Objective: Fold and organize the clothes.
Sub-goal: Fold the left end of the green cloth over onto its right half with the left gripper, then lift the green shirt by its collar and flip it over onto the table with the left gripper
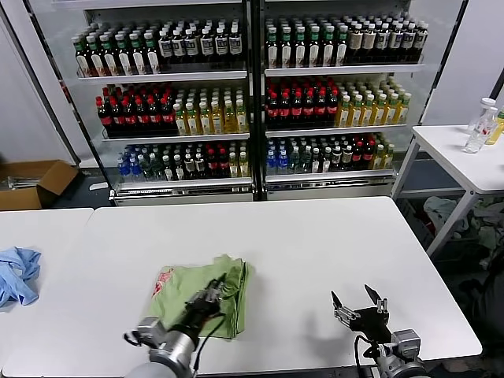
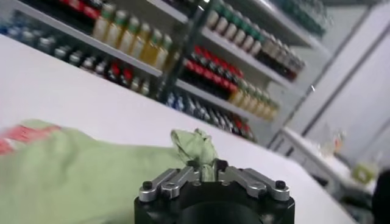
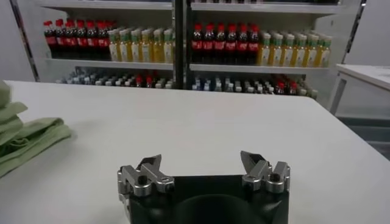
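Observation:
The sage-green shirt lies folded on the white table, its red-and-white print showing at the left end. My left gripper is over the shirt and is shut on a pinch of its green fabric, which bunches up between the jaws in the left wrist view. My right gripper is open and empty, low over the bare table near the front right, well apart from the shirt. The shirt's folded edge also shows in the right wrist view.
A blue garment lies on the adjoining table at the left. Glass-fronted coolers full of bottles stand behind the table. A small white side table with bottles is at the right. A cardboard box sits on the floor at the left.

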